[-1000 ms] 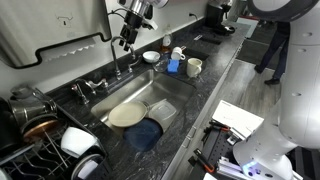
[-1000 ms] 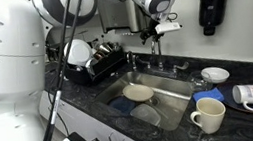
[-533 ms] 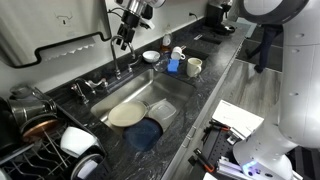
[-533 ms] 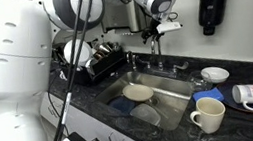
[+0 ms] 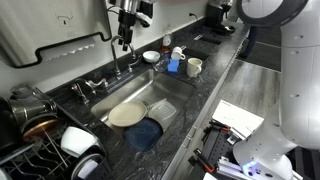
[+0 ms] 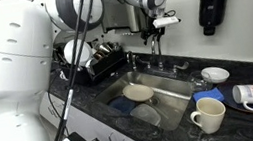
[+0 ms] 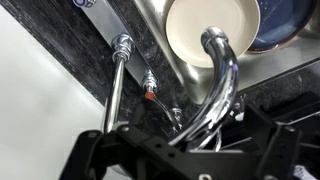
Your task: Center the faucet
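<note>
The faucet (image 5: 114,58) is a thin chrome gooseneck at the back rim of the sink (image 5: 152,86). It also shows in an exterior view (image 6: 153,46). In the wrist view the faucet (image 7: 222,70) arches over a cream plate (image 7: 190,40) and runs down between my jaws. My gripper (image 5: 124,40) hangs over the top of the arch and appears open around the spout, as also seen in an exterior view (image 6: 154,33) and the wrist view (image 7: 205,135).
The sink holds a cream plate (image 5: 127,114) and a blue bowl (image 5: 146,136). Short chrome handles (image 5: 90,87) stand beside the faucet base. Mugs (image 5: 193,67) and a bowl sit on the dark counter. A dish rack (image 5: 40,140) is full of dishes.
My gripper has shifted slightly along the back wall at the top of the faucet arch. The dishes and cups have not moved.
</note>
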Robot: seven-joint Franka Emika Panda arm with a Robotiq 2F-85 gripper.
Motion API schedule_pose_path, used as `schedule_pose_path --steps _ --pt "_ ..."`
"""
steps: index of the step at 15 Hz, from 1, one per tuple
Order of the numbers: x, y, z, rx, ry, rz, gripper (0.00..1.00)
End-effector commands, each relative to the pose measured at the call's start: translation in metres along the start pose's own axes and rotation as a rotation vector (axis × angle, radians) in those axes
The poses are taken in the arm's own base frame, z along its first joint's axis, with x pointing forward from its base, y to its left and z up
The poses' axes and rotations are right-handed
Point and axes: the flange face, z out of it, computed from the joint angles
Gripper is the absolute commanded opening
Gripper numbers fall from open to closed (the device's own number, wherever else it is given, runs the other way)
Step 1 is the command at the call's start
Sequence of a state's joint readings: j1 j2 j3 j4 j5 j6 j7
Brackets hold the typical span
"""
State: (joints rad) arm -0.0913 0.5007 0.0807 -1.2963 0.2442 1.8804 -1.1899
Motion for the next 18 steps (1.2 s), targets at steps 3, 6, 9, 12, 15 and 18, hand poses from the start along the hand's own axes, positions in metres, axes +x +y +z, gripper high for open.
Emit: schedule_pose_path --steps 3,6,9,12,15,18 --pt "0.027 -0.04 -0.002 -0.031 -0.182 0.085 1.0" --pt "0.022 -0.051 -0.006 -0.058 -0.23 0.177 1.0" --pt "0.01 -0.067 -0.011 -0.067 -0.251 0.269 1.0" --pt "-0.009 -0.089 -0.024 -0.098 -0.243 0.383 1.0" --pt "-0.014 -0.111 -0.032 -0.106 -0.24 0.432 1.0" --pt "-0.014 -0.117 -0.031 -0.145 -0.229 0.425 1.0"
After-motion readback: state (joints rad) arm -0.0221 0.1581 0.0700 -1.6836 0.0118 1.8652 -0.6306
